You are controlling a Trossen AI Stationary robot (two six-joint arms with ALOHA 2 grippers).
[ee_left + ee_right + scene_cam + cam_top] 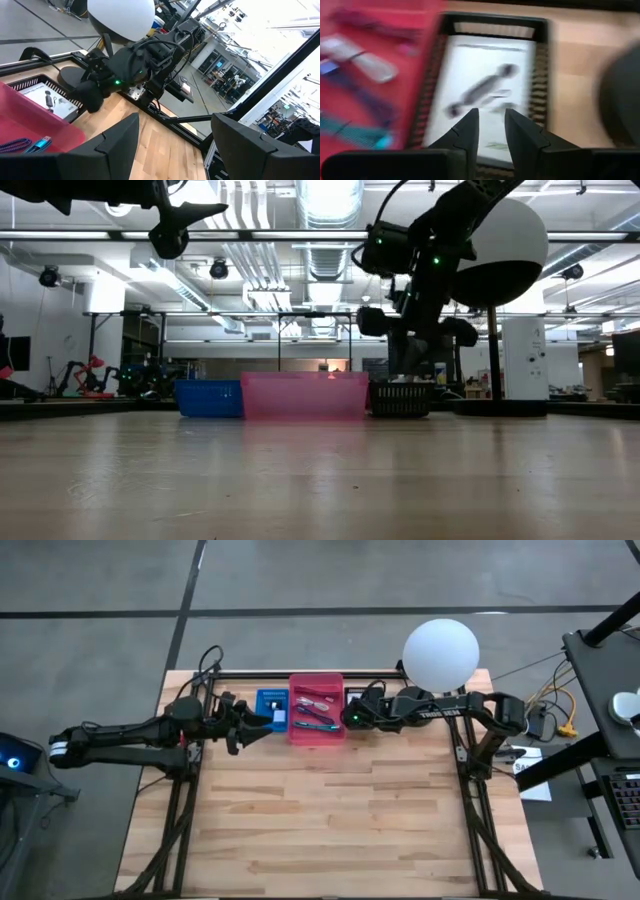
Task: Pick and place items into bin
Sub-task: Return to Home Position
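High view: three bins (316,678) are aligned, one white card (485,56) in black bin (495,20); left gripper (175,118) spread wide, right gripper (491,113) barely parted, both empty.

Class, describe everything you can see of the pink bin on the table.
The pink bin is a rectangular, open-topped tray, apparently plastic, and its walls look translucent in the low view. It stands upright and level at the far edge of the table, between a blue bin and a black bin, apparently touching both. Several small items lie inside, among them a teal cable and something pale; the rest are too small to tell.
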